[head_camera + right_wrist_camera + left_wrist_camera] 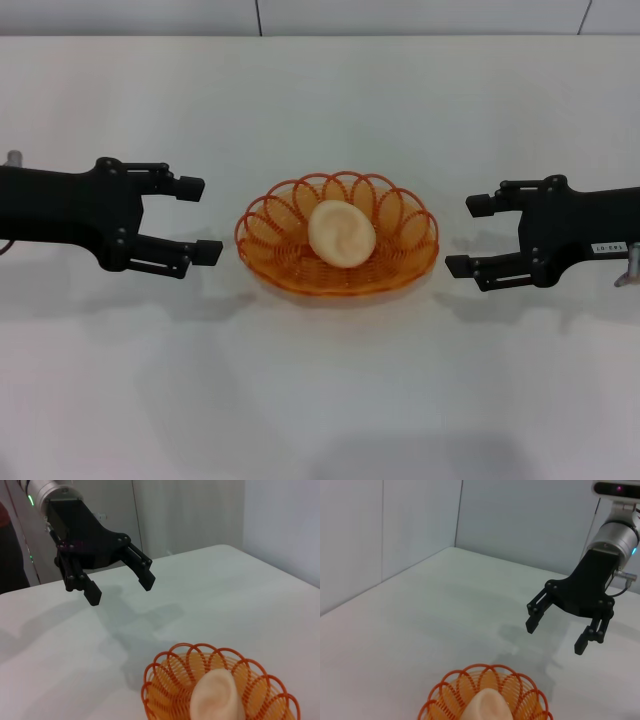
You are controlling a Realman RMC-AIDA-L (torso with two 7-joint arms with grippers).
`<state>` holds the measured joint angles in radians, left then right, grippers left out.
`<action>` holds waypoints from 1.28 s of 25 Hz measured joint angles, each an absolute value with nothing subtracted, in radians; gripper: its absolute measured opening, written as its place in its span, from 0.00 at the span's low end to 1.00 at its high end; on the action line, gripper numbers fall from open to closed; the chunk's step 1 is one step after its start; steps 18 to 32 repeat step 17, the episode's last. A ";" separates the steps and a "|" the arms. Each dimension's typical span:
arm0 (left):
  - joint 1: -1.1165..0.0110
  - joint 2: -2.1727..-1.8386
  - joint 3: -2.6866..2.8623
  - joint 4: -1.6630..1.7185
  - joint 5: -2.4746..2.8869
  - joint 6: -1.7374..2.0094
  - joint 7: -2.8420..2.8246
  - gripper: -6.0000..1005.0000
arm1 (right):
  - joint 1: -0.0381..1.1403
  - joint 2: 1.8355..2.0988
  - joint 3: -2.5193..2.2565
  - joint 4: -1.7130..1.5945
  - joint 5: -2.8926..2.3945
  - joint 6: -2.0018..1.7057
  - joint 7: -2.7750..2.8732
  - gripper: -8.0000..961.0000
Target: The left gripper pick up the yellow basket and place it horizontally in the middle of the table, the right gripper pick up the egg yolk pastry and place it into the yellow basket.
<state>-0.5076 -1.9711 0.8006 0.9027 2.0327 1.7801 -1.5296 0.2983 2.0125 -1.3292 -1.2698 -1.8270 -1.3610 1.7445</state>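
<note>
Orange-yellow wire, looped and scalloped, marks the oval yellow basket (337,236), seen resting flat at the centre of the plain white table (320,400). Inside it the small round cream-yellow egg yolk pastry (342,233) is seated. At nine o'clock the unlabelled black left gripper (199,219) is held with fingers spread apart, empty; at three o'clock the white-labelled black right gripper (469,235) is likewise spread, clear of the basket.
</note>
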 joint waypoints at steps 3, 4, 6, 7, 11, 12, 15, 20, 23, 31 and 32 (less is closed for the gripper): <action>-0.509 -1.972 0.801 0.903 2.033 1.780 -1.530 0.86 | 0.298 2.013 -1.329 -1.270 -1.827 -1.364 1.747 0.83; -0.509 -1.972 0.801 0.903 2.033 1.780 -1.530 0.86 | 0.298 2.013 -1.329 -1.270 -1.827 -1.365 1.747 0.83; -0.510 -1.972 0.801 0.903 2.033 1.780 -1.529 0.86 | 0.298 2.013 -1.328 -1.270 -1.828 -1.370 1.749 0.83; -0.511 -1.972 0.801 0.903 2.033 1.780 -1.529 0.86 | 0.298 2.013 -1.328 -1.271 -1.828 -1.372 1.749 0.83; -0.511 -1.973 0.801 0.906 2.032 1.780 -1.532 0.86 | 0.298 2.013 -1.330 -1.274 -1.829 -1.376 1.749 0.83; -0.511 -1.973 0.801 0.906 2.032 1.780 -1.533 0.86 | 0.298 2.013 -1.330 -1.274 -1.829 -1.378 1.749 0.83; -0.511 -1.973 0.800 0.907 2.031 1.780 -1.535 0.86 | 0.301 2.013 -1.331 -1.279 -1.840 -1.386 1.753 0.83; -0.511 -1.973 0.800 0.907 2.030 1.780 -1.536 0.86 | 0.302 2.013 -1.331 -1.282 -1.843 -1.391 1.755 0.83; -0.511 -1.973 0.800 0.907 2.030 1.780 -1.536 0.86 | 0.302 2.013 -1.331 -1.282 -1.843 -1.391 1.755 0.83; -0.511 -1.973 0.800 0.907 2.030 1.780 -1.536 0.86 | 0.302 2.013 -1.331 -1.282 -1.843 -1.391 1.755 0.83; -0.511 -1.973 0.800 0.907 2.030 1.780 -1.536 0.86 | 0.302 2.013 -1.331 -1.282 -1.843 -1.391 1.755 0.83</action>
